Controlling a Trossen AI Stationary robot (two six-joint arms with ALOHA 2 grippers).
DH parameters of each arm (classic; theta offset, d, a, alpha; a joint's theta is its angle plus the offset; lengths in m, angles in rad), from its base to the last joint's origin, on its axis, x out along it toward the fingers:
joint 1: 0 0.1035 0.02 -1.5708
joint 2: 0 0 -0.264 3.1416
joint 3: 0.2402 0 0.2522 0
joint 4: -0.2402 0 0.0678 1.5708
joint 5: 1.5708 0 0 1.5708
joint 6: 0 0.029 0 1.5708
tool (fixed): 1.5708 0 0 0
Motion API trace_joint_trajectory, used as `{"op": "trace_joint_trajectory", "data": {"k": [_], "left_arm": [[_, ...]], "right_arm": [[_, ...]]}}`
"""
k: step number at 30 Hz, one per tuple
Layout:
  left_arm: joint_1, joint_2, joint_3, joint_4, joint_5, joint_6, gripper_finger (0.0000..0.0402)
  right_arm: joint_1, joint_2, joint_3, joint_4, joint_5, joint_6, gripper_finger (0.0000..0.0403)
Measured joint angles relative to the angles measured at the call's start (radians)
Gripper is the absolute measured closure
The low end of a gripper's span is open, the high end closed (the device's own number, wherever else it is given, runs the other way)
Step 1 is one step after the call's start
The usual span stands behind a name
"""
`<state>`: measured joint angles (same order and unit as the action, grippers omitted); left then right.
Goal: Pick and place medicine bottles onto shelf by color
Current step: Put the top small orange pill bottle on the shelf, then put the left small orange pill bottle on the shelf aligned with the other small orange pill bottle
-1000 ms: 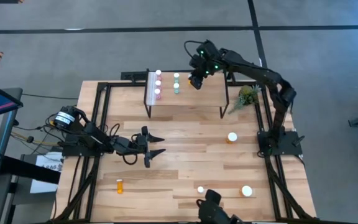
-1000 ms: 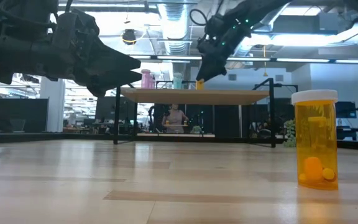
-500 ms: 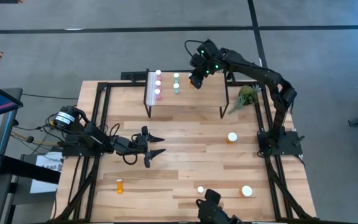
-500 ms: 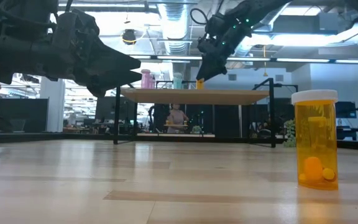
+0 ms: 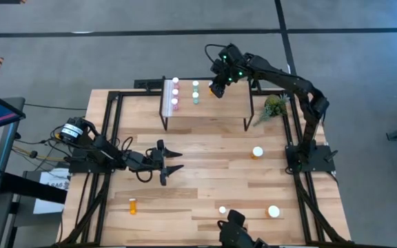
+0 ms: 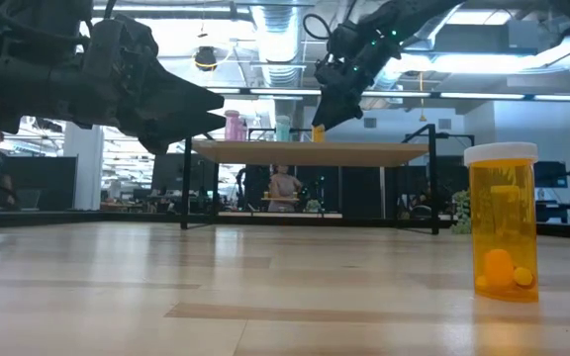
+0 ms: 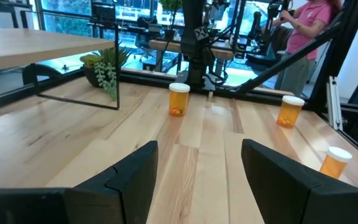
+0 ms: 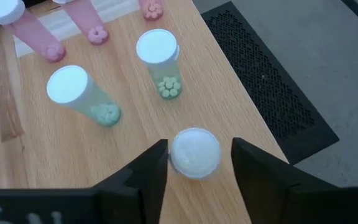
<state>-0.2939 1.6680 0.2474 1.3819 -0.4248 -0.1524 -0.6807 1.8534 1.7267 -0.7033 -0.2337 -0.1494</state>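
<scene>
The right gripper (image 5: 216, 88) hovers over the shelf (image 5: 222, 105) at the upper centre of the high view, its fingers spread on either side of a white-capped bottle (image 8: 194, 153) without touching it. Beside it on the board stand two teal bottles (image 8: 160, 62) and three pink ones (image 5: 175, 91). The left gripper (image 5: 171, 160), fingers apart, waits above the table (image 5: 205, 151) at centre left. Orange bottles (image 5: 257, 152) remain scattered on the tabletop, lower right and lower left.
</scene>
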Motion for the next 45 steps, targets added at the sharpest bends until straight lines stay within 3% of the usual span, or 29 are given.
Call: {"op": "trace_joint_trajectory", "data": {"k": [8,19,26,35,39,45], "left_arm": [[0.000,0.000,0.000,0.000,0.000,0.000,0.0180],[0.002,0.000,0.000,0.000,0.046,-0.017,0.0180],[0.002,0.000,0.000,0.026,0.018,-0.047,0.0180],[-0.003,0.000,0.000,0.024,0.022,-0.077,0.0180],[-0.012,0.000,0.000,0.024,0.023,-0.073,0.0180],[-0.013,0.000,0.000,0.024,0.023,-0.070,0.0180]], "right_arm": [[-0.001,-0.003,0.000,-0.002,0.000,0.010,0.0155],[-0.003,-0.129,0.000,-0.039,0.001,0.018,0.0153],[0.026,-0.266,0.000,-0.143,0.002,0.006,0.0153],[0.268,-0.405,-0.011,-0.258,0.029,-0.010,0.0154],[0.428,-0.473,-0.107,-0.166,0.046,-0.015,0.0162],[0.637,-0.560,-0.332,-0.018,0.199,0.067,0.0178]]}}
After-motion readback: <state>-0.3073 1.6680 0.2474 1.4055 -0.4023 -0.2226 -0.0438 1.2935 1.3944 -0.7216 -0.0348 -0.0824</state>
